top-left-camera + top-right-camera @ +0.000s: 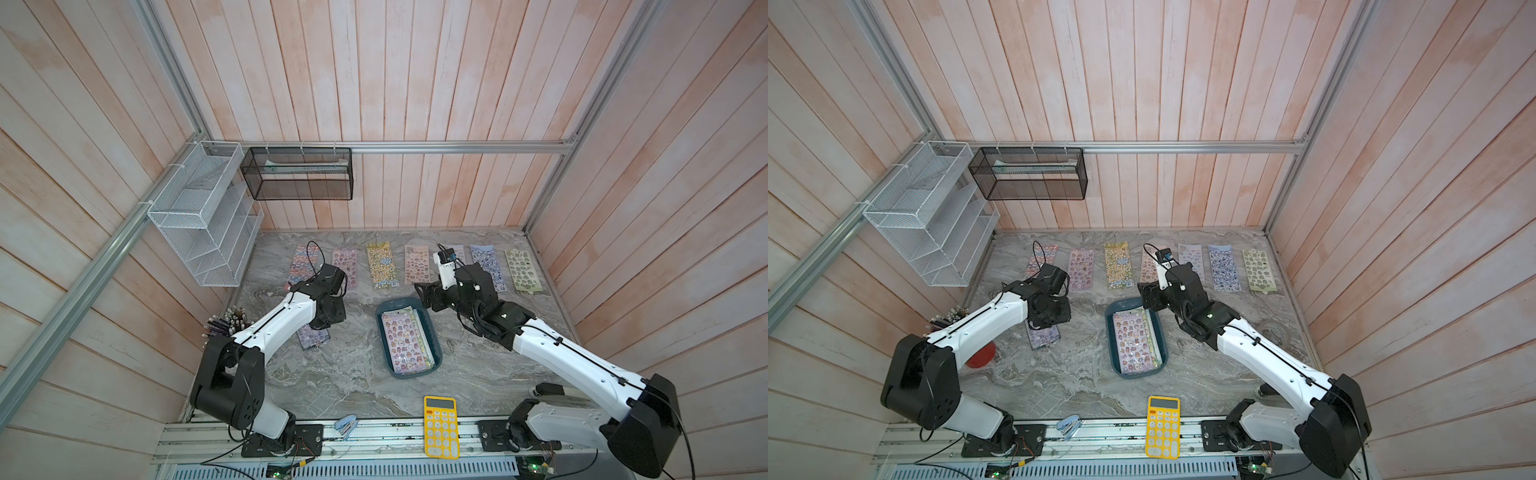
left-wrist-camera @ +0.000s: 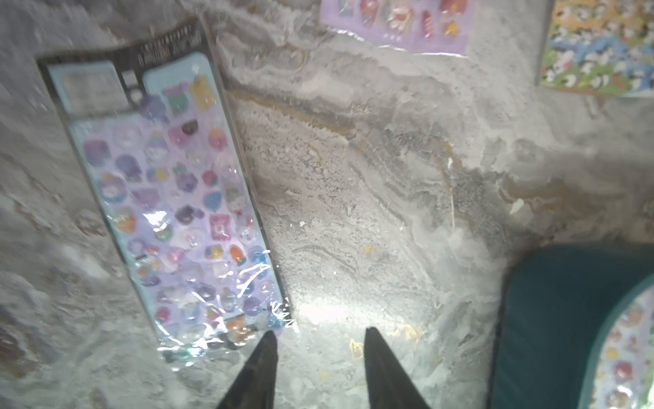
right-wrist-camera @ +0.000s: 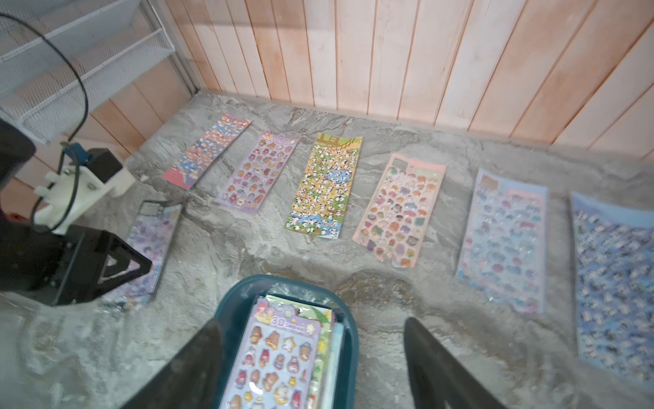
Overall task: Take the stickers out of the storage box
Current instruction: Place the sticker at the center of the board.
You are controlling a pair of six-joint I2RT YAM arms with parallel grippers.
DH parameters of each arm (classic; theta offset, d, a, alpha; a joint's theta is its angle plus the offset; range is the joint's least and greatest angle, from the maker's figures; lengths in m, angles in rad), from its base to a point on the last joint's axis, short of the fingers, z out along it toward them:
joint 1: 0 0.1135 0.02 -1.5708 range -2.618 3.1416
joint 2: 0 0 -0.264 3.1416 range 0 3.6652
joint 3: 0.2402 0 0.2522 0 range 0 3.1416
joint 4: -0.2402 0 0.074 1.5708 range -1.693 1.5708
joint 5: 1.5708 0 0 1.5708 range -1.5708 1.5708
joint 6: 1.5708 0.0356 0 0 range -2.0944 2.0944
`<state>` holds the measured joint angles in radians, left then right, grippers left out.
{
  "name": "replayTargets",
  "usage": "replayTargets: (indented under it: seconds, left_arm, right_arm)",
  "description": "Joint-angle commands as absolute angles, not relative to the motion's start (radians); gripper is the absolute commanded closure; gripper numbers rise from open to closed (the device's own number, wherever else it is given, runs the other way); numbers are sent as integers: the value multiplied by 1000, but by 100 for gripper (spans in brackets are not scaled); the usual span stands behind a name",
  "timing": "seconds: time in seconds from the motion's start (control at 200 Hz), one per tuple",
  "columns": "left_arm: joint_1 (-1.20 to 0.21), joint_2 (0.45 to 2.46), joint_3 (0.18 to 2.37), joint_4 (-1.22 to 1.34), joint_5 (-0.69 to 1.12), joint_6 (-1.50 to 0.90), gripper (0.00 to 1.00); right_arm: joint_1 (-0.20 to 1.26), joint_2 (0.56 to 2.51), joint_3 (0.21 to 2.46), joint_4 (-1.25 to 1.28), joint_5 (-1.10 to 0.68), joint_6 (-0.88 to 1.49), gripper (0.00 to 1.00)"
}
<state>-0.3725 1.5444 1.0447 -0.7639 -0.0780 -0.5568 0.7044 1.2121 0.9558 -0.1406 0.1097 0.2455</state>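
**Storage box.** The storage box (image 1: 381, 332) is set at the middle of the tabletop (image 1: 353, 382), with its long side running near to far. A stack of stickers (image 1: 405, 343) is contained in it. The top sheet, lilac with small cartoon figures, lies flat and nearly fills the box. Edges of further sheets are exposed along its right side.

**Right arm.** The right fingers (image 3: 201, 361) are positioned at the far end of the box. They are spread wide and nothing is gripped. In the right wrist view, the far rim of the box and the far end of the top sheet are seen in the gap between the two fingers. Contact with the sheet cannot be confirmed.

**Left arm.** The left fingers (image 2: 262, 368) are positioned left of the box and clear of it. They are parted by a moderate gap and nothing is gripped; only bare tabletop is seen between them. A lilac sheet (image 2: 177, 212) lies flat on the tabletop, and the corner of its clear wrapper is just beside one fingertip. Whether the two touch cannot be told. In both top views this sheet is partly covered by the left wrist.

**Other items.** A row of sheets (image 1: 1118, 266), seven in number, is laid along the far edge of the tabletop, side by side and apart. A yellow calculator (image 1: 441, 428) is placed at the near edge.
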Motion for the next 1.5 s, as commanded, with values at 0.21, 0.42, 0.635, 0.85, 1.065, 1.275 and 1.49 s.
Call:
replayTargets:
  seconds: [0.21, 0.42, 0.635, 0.85, 1.065, 1.275, 1.49]
  left_arm:
    - [-312, 1659, 1010, -582, 4, -580, 87]
    - [-247, 1677, 957, -530, 36, -580, 89]
    - [-199, 1656, 913, -529, 53, -571, 89]
    - [-127, 1611, 858, -538, 60, -551, 89]
    - [-86, 1565, 838, -553, 64, -535, 89]
    - [-93, 1533, 843, -553, 140, -558, 89]
    - [-111, 1460, 932, -607, 126, -556, 84]
  right_arm:
    - [710, 1257, 953, -176, 60, 275, 100]
    - [711, 1272, 951, -174, 51, 272, 100]
    - [711, 1292, 959, -175, 41, 262, 100]
    - [711, 1318, 973, -173, 31, 260, 100]
    - [710, 1333, 984, -175, 30, 256, 100]
    - [710, 1338, 991, -178, 30, 256, 100]
    - [710, 1346, 991, -181, 28, 258, 100]
